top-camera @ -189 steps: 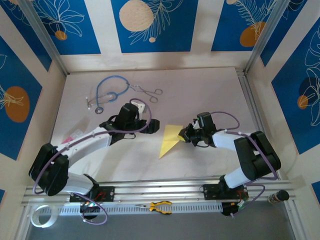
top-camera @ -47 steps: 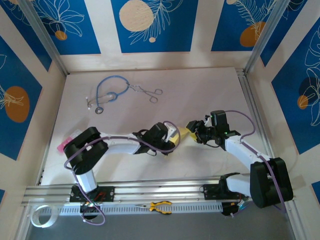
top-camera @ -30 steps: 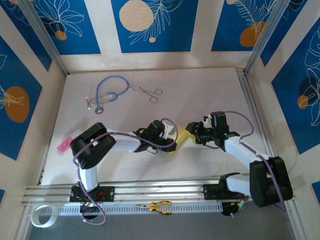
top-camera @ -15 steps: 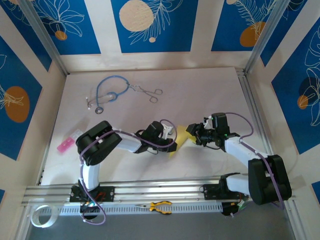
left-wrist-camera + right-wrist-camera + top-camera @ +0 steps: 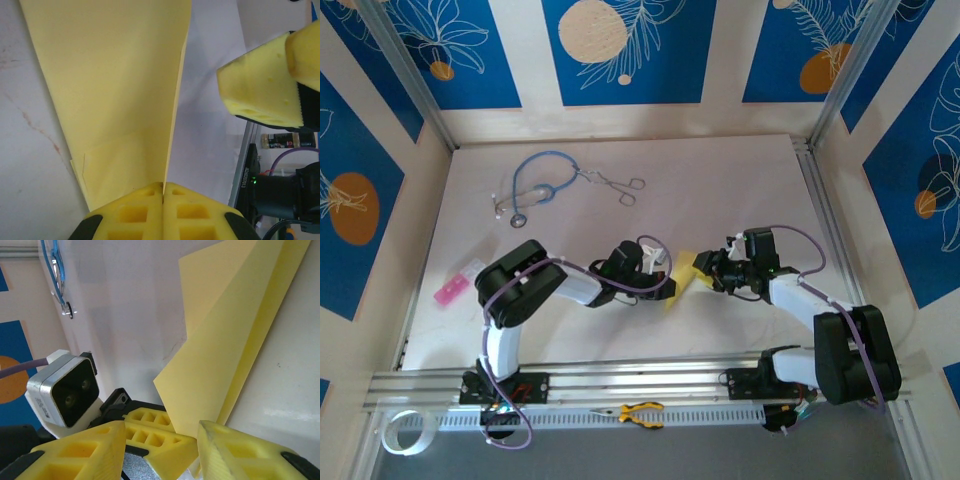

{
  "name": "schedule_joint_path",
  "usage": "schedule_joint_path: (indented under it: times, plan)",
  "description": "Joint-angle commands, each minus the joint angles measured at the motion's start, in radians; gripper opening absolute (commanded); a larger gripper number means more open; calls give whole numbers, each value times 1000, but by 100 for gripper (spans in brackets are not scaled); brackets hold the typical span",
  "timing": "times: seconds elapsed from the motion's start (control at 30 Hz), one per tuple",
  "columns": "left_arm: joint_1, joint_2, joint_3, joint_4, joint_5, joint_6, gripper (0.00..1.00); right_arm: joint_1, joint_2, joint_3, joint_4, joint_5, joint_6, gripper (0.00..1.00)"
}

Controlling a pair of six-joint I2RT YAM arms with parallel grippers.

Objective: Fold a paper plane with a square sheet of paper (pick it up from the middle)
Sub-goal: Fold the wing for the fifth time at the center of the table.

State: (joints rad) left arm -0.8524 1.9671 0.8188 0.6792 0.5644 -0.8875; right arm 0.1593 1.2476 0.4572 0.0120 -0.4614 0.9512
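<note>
Near the middle of the worktop [image 5: 720, 190], the paper [image 5: 115, 90] is clamped along its fold by the left gripper [image 5: 163, 186]. The right gripper [image 5: 160, 427], jaws apart beside the flap, should be closed squarely so a straight crease is made.

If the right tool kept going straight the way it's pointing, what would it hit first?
Most likely the folded yellow paper, which stands right ahead of the right tool's open jaws. The left tool, shut on that paper, sits just there too, so which comes first is hard to judge.
</note>
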Motion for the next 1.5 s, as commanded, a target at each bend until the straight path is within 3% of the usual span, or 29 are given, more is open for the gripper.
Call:
schedule_joint_path:
  times: [0.0,0.53,0.97,1.2,1.47]
  plan:
    - [16,40,-14,97,40,-70,0,-9,6,-14,-10,-35,-42,42]
    - [24,74,-39,169,31,-135,0,-19,34,-15,-12,-55,-120,37]
    - [29,103,-55,229,26,-196,0,-12,84,4,0,-39,-179,22]
    - [29,119,-50,246,28,-234,0,6,113,4,69,-34,-183,9]
    - [32,145,-49,269,31,-283,0,23,137,-5,151,-8,-152,4]
